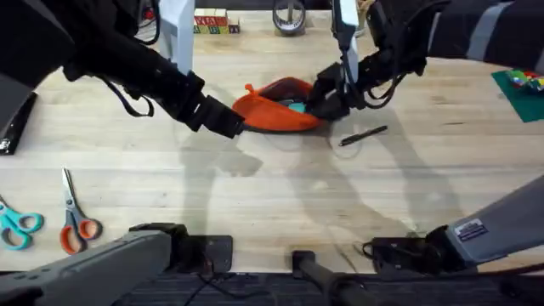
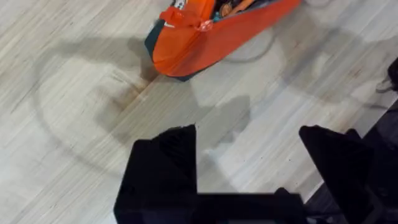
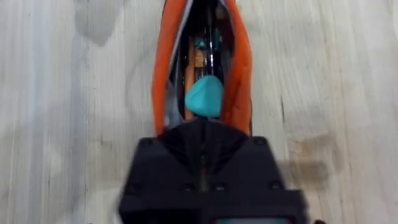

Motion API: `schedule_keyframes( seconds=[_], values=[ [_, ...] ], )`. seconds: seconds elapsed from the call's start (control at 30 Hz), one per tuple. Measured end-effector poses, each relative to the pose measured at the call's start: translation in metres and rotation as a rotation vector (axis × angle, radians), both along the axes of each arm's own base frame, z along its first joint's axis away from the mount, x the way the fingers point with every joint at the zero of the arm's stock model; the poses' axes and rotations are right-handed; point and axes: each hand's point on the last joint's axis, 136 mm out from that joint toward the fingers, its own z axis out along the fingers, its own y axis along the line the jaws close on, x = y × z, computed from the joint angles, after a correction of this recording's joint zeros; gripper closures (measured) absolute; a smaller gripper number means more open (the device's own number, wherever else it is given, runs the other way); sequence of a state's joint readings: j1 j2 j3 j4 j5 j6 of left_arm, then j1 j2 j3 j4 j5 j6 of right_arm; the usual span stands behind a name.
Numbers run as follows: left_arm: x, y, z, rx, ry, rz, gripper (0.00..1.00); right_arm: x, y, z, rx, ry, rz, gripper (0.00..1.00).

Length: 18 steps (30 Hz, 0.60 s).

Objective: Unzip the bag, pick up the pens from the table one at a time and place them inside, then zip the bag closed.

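Your orange fabric bag [image 1: 276,109] lies a little above the centre of the overhead frame on the pale, wood-grained table [image 1: 255,187], its soft sides slumped and its top gaping open. The right wrist view looks straight down into that slit: two orange walls with a dark lining between them, and a smooth, rounded teal object poking up at the mouth. Your right gripper [image 1: 327,102] sits at the bag's right end; you cannot tell how its jaws stand. Your left gripper [image 1: 231,123] is at the bag's left tip, jaws spread wide apart over bare wood. A slim black pen [image 1: 364,135] lies alone just right of the bag.
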<state>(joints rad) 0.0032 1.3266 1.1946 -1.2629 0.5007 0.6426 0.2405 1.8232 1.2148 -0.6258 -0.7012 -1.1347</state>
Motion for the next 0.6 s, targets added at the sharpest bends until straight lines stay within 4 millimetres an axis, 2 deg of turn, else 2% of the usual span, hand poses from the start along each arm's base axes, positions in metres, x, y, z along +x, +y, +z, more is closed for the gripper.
schedule_keyframes(
  seconds=[0.13,0.2,0.6],
  values=[
    [0.0,0.0,0.0,0.0,0.0,0.0,0.006,-0.0012,0.0005,-0.0004,0.0,0.005,0.003,0.048],
    [0.0,0.0,0.0,0.0,0.0,0.0,0.005,-0.0018,0.0014,-0.0011,0.0,0.006,0.005,0.008],
    [-0.0001,0.0,0.0,0.0,0.0,0.0,0.006,0.0032,0.0028,0.0014,0.006,-0.018,0.005,0.006]
  ],
)
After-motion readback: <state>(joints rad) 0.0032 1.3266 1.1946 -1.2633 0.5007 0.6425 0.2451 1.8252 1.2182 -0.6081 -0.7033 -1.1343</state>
